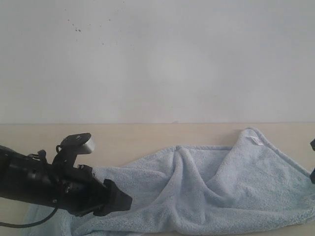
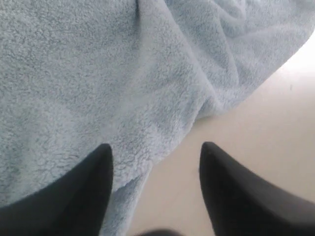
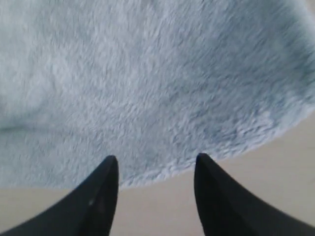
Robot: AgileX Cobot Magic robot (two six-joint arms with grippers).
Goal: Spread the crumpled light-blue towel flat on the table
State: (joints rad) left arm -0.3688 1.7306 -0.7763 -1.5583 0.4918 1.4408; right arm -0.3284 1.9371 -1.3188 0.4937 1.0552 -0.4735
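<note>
Beige table [image 1: 147, 135] runs the full width of the scene, and nearest to the exterior camera the left arm [image 1: 44, 184] comes in low from the left, black and bulky, with a thin cable [image 1: 29, 223] looping under it and a small pale-faced block [image 1: 81, 143] on top. Its left gripper [image 2: 156, 147] has the jaws spread wide with nothing between them: in the left wrist view one finger [image 2: 83, 191] is over the cloth and the other over bare table, with the towel's edge running between them. The tips are above the cloth, not touching it. The towel [image 1: 211, 196] lies from under that arm across the middle to the right side of the table, pale blue and fluffy, rumpled rather than flat, with soft ridges and folds meeting near its centre. At the right, the right gripper [image 3: 156, 157] is also parted and holds nothing, its black fingers over the table just beside the towel's curved border; only a dark sliver of that arm shows at the exterior view's right edge. Farther back, a small white tag [image 1: 256, 140] sits at the towel's far corner. Beyond it comes a bare strip of table, then a plain white wall [image 1: 157, 73] with a few dark specks [image 1: 77, 29] high on the left.
</note>
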